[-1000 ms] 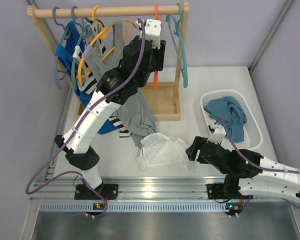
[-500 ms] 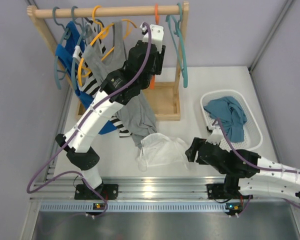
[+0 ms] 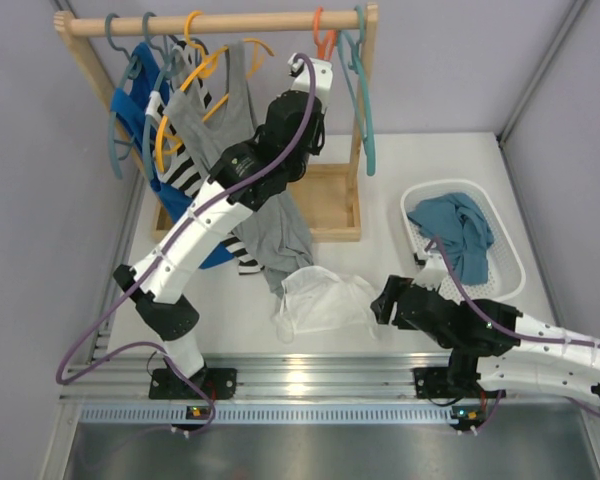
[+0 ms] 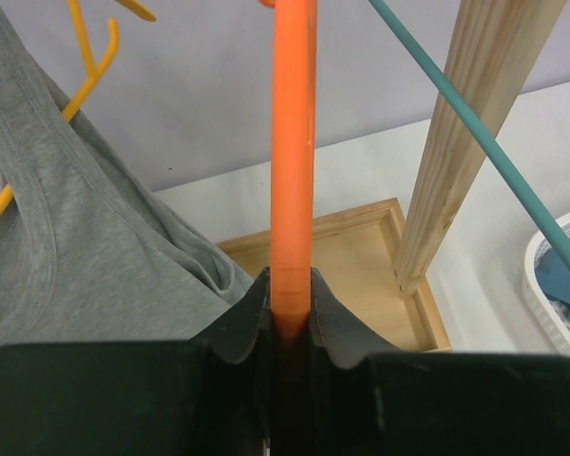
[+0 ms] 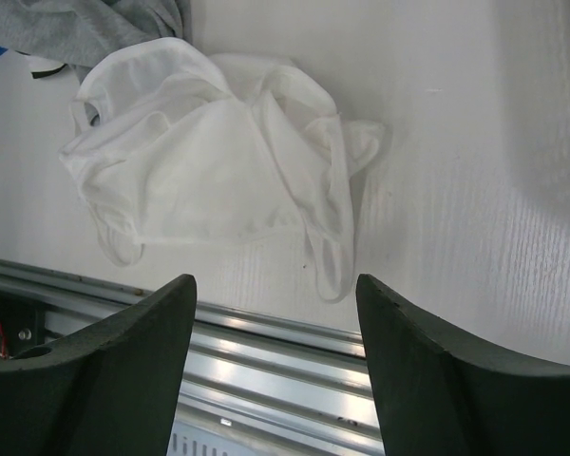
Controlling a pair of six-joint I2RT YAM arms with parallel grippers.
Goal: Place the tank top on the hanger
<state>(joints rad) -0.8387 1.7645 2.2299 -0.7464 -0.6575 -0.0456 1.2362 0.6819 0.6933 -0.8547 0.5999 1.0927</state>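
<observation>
The orange hanger [image 3: 320, 28] hangs by its hook from the wooden rail, most of it hidden behind my left arm. In the left wrist view its orange bar [image 4: 293, 142] runs straight up from between my jaws. My left gripper [image 3: 314, 78] [image 4: 291, 285] is shut on that bar, both pads pressed against it. The white tank top [image 3: 325, 300] [image 5: 209, 171] lies crumpled on the table near the front edge. Just right of it, low over the table, my right gripper [image 3: 382, 300] [image 5: 275, 290] stands open with nothing between its fingers.
The wooden rack [image 3: 210, 22] also carries teal hangers [image 3: 365, 110], a grey tank top [image 3: 230, 100] on a yellow-orange hanger, and a blue garment [image 3: 140, 110]. At the right, a white basket [image 3: 510, 250] holds a teal garment [image 3: 460, 225]. The aluminium rail [image 3: 300, 375] borders the front.
My left gripper has moved down along the orange hanger and closed on its bar. The right arm has barely moved and the tank top lies as before.
</observation>
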